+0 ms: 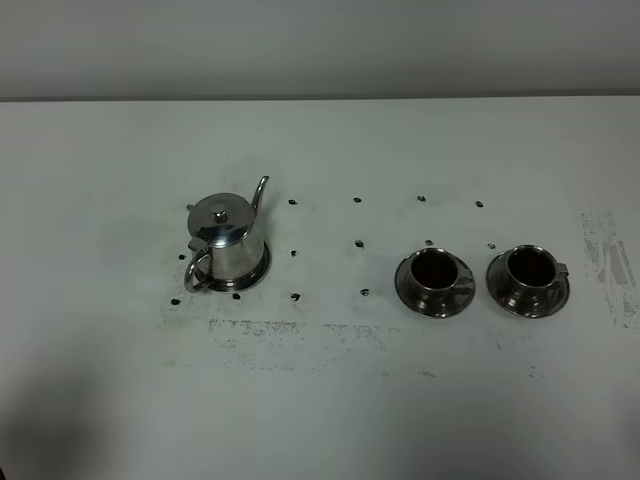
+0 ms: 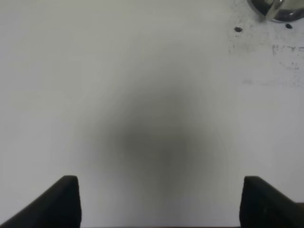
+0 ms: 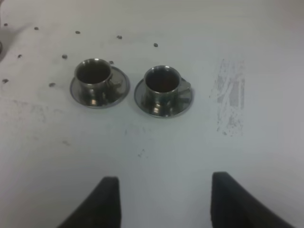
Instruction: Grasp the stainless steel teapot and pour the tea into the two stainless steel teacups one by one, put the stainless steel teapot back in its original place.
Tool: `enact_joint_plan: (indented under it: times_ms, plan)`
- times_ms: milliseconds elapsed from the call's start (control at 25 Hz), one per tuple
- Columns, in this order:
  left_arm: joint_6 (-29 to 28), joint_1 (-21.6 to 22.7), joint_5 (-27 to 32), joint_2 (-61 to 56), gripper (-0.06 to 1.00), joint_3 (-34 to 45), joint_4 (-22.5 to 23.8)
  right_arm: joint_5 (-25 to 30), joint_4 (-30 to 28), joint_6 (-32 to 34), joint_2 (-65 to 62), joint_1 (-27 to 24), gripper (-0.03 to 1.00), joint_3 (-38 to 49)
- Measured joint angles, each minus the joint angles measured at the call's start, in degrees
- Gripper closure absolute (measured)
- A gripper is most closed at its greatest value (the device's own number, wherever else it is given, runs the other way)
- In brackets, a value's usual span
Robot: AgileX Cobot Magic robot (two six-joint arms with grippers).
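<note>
The stainless steel teapot [image 1: 228, 238] stands upright at the left of the table on its round steel coaster [image 1: 263, 266], the original place. Its spout points to the back right and its loop handle to the front left. To the right, the two stainless steel teacups [image 1: 433, 270] [image 1: 530, 266] sit side by side on saucers, dark reddish tea showing inside each [image 3: 94, 72] [image 3: 162, 81]. Neither arm shows in the high view. My left gripper [image 2: 161, 204] is open over bare table, with a sliver of shiny steel [image 2: 278, 9] at the frame's corner. My right gripper [image 3: 166, 204] is open, well short of the cups.
Small dark marks [image 1: 358, 243] dot the white table [image 1: 320, 420] in rows between the teapot and the cups. Scuffed patches lie in front of the teapot [image 1: 260, 335] and near the right edge [image 1: 608, 260]. A soft shadow falls at the front left corner.
</note>
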Motion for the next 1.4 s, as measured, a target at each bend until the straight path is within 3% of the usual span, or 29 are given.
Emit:
enact_joint_plan:
  times_ms: [520,1400]
  plan:
    - [-0.87,0.21,1.51,-17.71,0.28,3.56,0.0,0.0,0.0,0.0,0.0,0.0,0.54,0.0]
    - [-0.98,0.21,1.58,-18.03,0.28,3.56,0.0,0.0,0.0,0.0,0.0,0.0,0.54,0.0]
